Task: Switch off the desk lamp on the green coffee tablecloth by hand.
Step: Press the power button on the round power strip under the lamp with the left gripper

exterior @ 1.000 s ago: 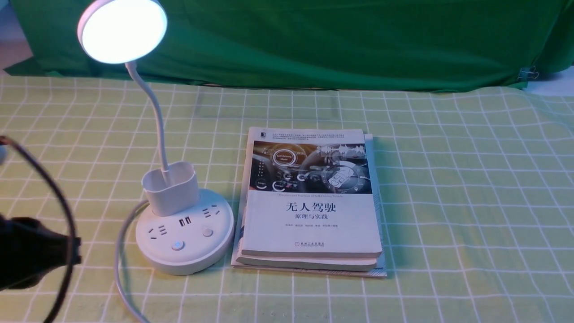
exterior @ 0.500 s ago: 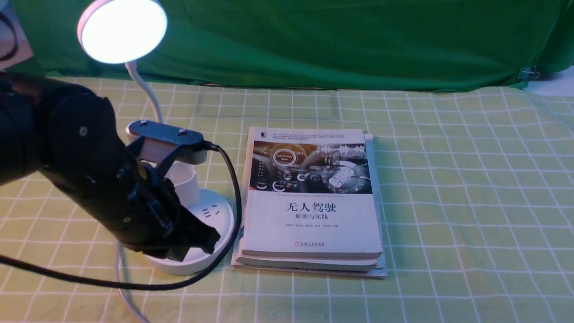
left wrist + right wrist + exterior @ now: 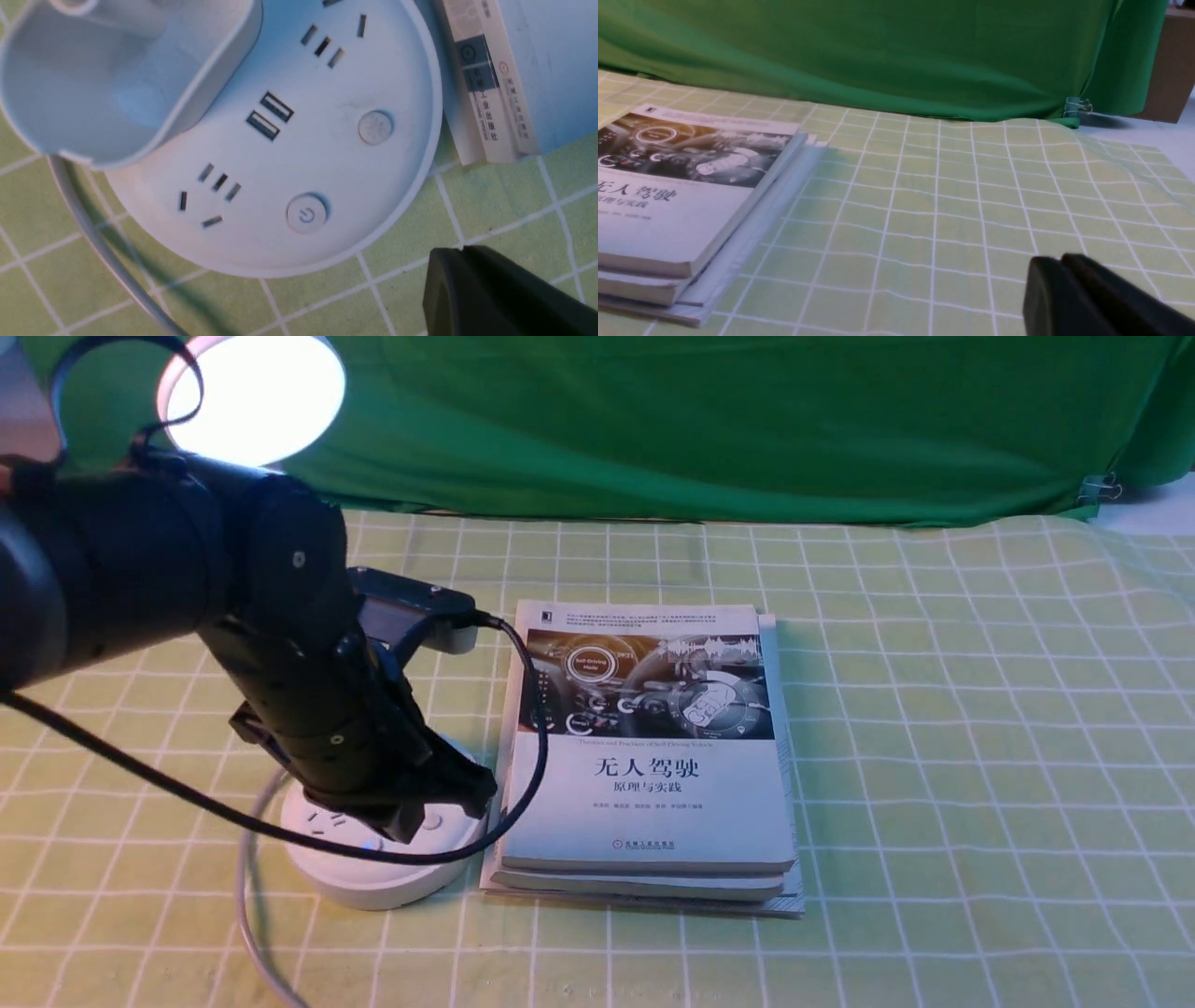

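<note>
The left gripper (image 3: pixel 460 252) has its fingers closed together with nothing between them, and it hangs above the desk lamp's round base (image 3: pixel 373 887), near but apart from the power button (image 3: pixel 306 213). The right gripper (image 3: pixel 1057 259) is also closed and holds nothing. The desk lamp (image 3: pixel 257 401) stands on the green coffee tablecloth (image 3: pixel 934 756), toward the robot's left, its disc head glowing white. Only the front view shows that lit head; there the left arm (image 3: pixel 112 560) hides the neck and the cup-like holder (image 3: pixel 224 79). The left wrist view reveals the holder, the sockets, the power button and a plain button (image 3: pixel 375 127), with the white cord (image 3: pixel 107 261) curving past the base. A stack of books (image 3: pixel 644 803) lies just beside the base, on its right. The cloth is pale yellow-green with a white grid, slightly rippled. Behind it hangs a dark green backdrop (image 3: pixel 653 429), a metal clip (image 3: pixel 1100 488) near its lower right corner. The right wrist view adds a brown, box-like piece (image 3: pixel 1167 65) beyond the backdrop's edge.
</note>
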### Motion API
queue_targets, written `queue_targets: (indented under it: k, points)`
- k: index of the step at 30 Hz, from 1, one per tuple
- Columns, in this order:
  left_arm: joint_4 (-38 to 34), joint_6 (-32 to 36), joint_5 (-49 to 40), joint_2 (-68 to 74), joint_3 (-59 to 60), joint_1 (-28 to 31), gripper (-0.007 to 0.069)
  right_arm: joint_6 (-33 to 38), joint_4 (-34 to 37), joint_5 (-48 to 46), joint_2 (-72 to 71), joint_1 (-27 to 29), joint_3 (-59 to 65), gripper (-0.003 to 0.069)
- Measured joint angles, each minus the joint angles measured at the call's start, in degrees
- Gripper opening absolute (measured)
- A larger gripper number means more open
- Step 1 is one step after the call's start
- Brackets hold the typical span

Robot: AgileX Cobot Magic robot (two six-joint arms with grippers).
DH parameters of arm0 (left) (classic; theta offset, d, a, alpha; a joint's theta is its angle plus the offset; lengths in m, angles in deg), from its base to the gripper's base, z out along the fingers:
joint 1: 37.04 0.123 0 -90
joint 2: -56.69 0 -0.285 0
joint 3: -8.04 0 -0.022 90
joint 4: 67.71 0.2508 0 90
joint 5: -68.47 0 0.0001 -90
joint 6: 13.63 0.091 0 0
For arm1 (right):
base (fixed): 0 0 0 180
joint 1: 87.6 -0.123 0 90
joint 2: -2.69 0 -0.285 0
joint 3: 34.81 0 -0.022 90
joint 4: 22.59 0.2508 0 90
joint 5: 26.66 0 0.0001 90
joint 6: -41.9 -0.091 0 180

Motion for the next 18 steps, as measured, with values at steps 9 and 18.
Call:
queue_targets:
  k: [9, 18]
  points:
    - [1.81, -0.09, -2.23, 7.67, -5.92, 0.00, -0.0006, 0.00, 0.00, 0.00, 0.00, 0.00, 0.00, 0.0029]
    - [2.82, -0.08, -0.45, 9.96, -6.42, 0.83, -0.0004, 0.00, 0.00, 0.00, 0.00, 0.00, 0.00, 0.0029]
